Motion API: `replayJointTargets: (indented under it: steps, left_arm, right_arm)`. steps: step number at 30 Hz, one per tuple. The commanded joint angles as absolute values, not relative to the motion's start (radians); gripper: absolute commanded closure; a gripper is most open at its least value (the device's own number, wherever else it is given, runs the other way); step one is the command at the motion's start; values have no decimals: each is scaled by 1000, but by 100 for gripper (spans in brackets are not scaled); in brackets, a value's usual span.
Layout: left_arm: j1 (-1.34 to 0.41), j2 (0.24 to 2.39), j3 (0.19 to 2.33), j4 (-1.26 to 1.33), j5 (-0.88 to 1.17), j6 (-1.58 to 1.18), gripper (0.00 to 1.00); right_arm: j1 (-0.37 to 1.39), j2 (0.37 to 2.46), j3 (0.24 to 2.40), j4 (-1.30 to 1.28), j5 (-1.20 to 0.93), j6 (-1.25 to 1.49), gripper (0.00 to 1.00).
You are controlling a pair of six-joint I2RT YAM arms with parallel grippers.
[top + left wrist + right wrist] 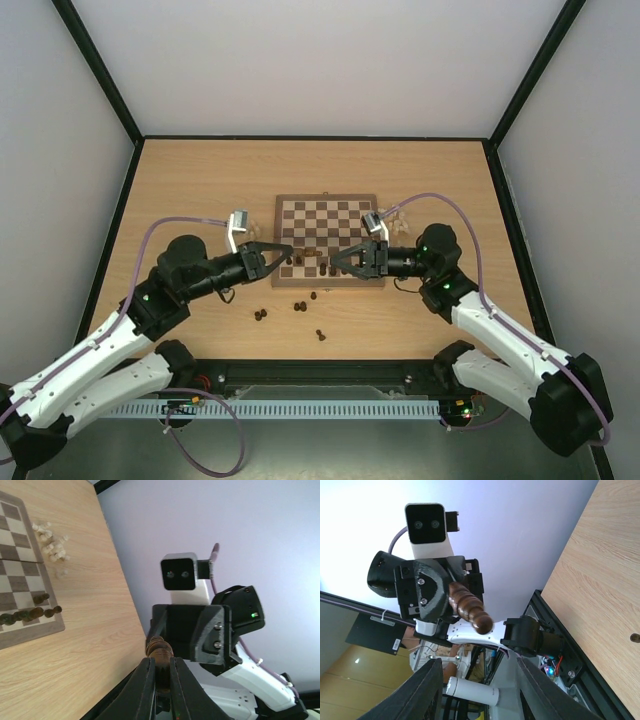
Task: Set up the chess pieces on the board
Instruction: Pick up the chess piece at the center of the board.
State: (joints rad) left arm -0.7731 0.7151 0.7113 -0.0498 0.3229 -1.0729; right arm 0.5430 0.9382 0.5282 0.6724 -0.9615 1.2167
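Note:
My left gripper (289, 250) is shut on a dark brown chess piece (160, 652), held level above the near edge of the board (327, 222). My right gripper (336, 262) faces it, open and empty. In the right wrist view the piece (468, 608) sticks out from the left gripper towards my open fingers (430, 687), a little beyond their tips. Several dark pieces (309, 262) stand on the board's near rows. Pale pieces (396, 217) lie in a heap on the table right of the board.
Loose dark pieces lie on the table in front of the board, as two pairs (260, 314), a small cluster (301, 304) and one (320, 335). The left wrist view shows the board's corner (35, 630) and the pale heap (52, 542). Black frame rails border the table.

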Motion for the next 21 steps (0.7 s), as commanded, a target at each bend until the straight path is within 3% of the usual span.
replayJointTargets:
  steps: [1,21]
  left_arm:
    - [-749,692,691,33,377,-1113,98]
    - [-716,722,639,134,451,-1163,98]
  right_arm:
    - [540,950,553,718,-977,1220,60]
    - [540,1019,614,736,-993,1217,63]
